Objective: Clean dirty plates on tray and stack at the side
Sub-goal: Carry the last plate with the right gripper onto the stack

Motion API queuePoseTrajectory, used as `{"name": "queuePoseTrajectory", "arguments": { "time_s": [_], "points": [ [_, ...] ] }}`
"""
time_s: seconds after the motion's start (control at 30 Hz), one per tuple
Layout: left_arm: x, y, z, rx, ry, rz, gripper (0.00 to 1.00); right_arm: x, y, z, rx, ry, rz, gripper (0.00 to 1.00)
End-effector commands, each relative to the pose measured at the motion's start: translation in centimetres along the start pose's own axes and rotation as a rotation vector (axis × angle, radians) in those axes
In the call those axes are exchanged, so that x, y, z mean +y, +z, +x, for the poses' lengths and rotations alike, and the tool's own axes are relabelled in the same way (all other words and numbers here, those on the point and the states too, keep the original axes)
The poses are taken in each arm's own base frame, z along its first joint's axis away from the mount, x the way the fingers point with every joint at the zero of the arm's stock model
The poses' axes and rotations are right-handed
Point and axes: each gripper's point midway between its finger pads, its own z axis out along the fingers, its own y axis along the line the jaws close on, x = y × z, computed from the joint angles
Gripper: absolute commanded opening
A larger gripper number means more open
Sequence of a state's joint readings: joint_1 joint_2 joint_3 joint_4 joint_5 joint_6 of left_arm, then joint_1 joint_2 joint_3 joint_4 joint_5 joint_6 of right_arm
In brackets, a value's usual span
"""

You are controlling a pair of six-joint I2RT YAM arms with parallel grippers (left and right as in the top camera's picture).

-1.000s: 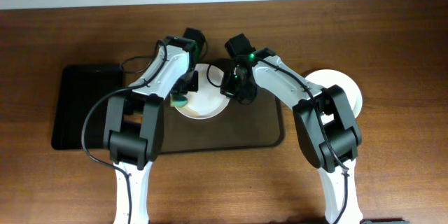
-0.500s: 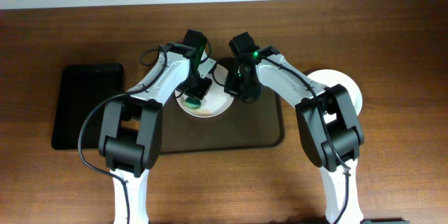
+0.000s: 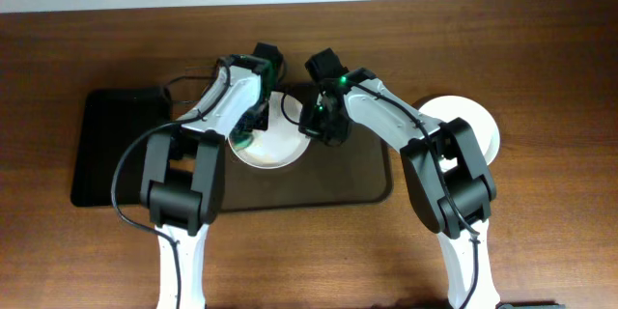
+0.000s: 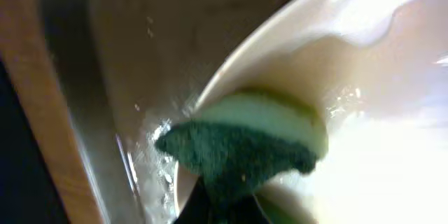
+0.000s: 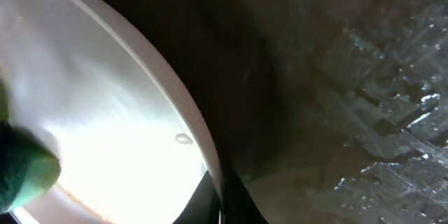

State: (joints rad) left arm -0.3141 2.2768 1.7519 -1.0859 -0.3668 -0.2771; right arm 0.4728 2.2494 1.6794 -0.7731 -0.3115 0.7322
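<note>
On the left half of the brown tray point(image 3: 359, 189) sits the one plate point(image 3: 281, 151) in work, and the change over the last second is a full scrubbing stroke: the left end effector point(image 3: 246, 135), clenched on a green sponge point(image 4: 241, 147), stood at the plate's left rim, swept in to the plate's middle half a second ago, and is now back at the left rim; the left wrist view shows the sponge pressed right where the rim curves up, with wet glints on the tray just beside it. The right end effector point(image 3: 318, 129) has stayed on the plate's opposite edge, toward the tray's centre, and the right wrist view shows it pinched on the rim (only the fingertips' dark edges are visible); the plate has slid a little toward the tray's left end with the stroke. A faint brownish smear that showed near the plate's front edge mid-stroke is still evident from above, but I judge this plate nearly clean and close to joining the side stack point(image 3: 480, 122) on the worktop point(image 3: 541, 58) just off the tray's right end; how many plates lie there I cannot tell.
</note>
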Motion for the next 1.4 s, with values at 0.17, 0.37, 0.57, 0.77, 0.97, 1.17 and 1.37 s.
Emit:
{"name": "queuePoseTrajectory", "arguments": {
  "time_s": [0.17,0.37,0.57,0.77,0.97,1.17,1.37],
  "points": [
    [5.7,-7.1,-4.0,-0.02,-0.073,0.237,0.0,-4.2,0.9,-0.2,0.001,0.038,0.134,0.04],
    [4.8,-7.4,-5.4,-0.065,-0.101,0.338,0.01,-6.6,-13.6,-2.0,-0.337,-0.075,0.416,0.04],
    [4.2,-7.7,-6.3,-0.103,-0.096,0.344,0.0,-6.7,-20.2,-1.7,-0.597,-0.149,0.663,0.04],
    [4.1,-7.8,-6.3,-0.105,-0.094,0.344,0.0,-1.5,-25.2,1.6,-1.017,-0.308,0.936,0.04],
    [4.1,-7.7,-6.3,-0.105,-0.094,0.344,0.01,2.4,-27.9,4.2,-1.242,-0.421,1.006,0.04],
    [4.1,-7.7,-6.3,-0.105,-0.094,0.344,0.0,0.9,-25.3,3.8,-1.078,-0.368,0.908,0.04],
    [4.1,-7.7,-6.2,-0.102,-0.093,0.344,0.01,-12.7,-25.7,0.9,-0.584,0.183,0.685,0.04]
  ]
}}
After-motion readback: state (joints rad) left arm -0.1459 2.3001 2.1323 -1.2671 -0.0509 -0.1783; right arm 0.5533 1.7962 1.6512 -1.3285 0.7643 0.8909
